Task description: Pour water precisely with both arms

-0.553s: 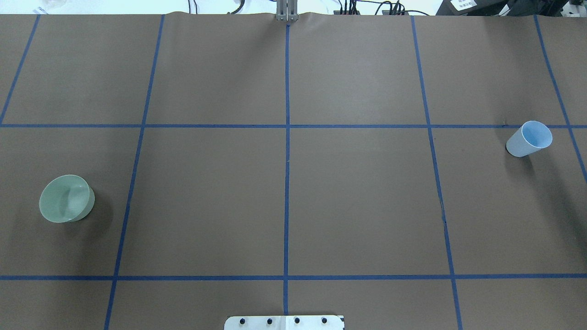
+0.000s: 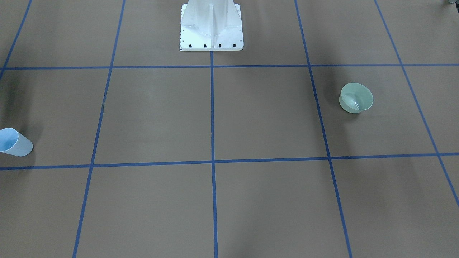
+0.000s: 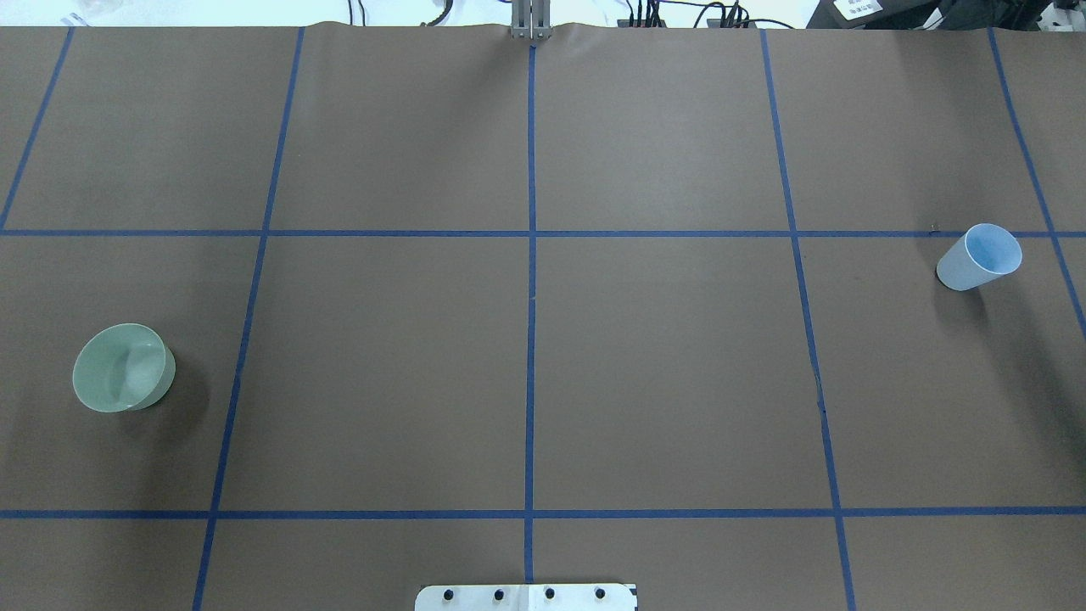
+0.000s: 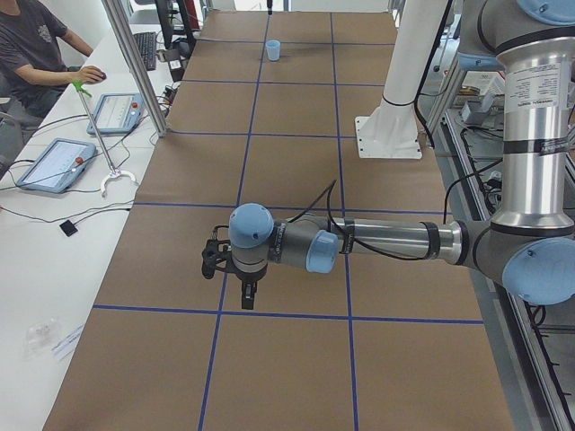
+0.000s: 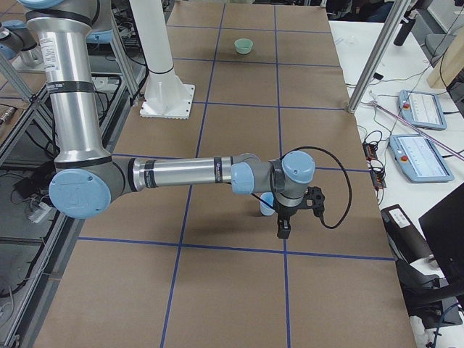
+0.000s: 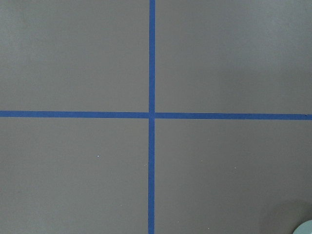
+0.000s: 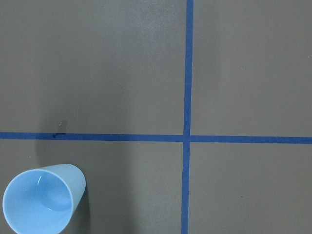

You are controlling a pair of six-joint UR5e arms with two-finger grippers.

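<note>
A pale green bowl stands on the table's left side, also in the front view; only its edge shows in the left wrist view. A light blue cup stands upright at the far right, also in the front view and the right wrist view. My left gripper hangs over the bowl's area and hides the bowl there. My right gripper hangs beside the cup. Both grippers show only in the side views, so I cannot tell whether they are open or shut.
The white pedestal stands at the table's robot-side edge. Blue tape lines grid the brown table cover. An operator sits at a side bench with teach pendants; more pendants lie on the other side.
</note>
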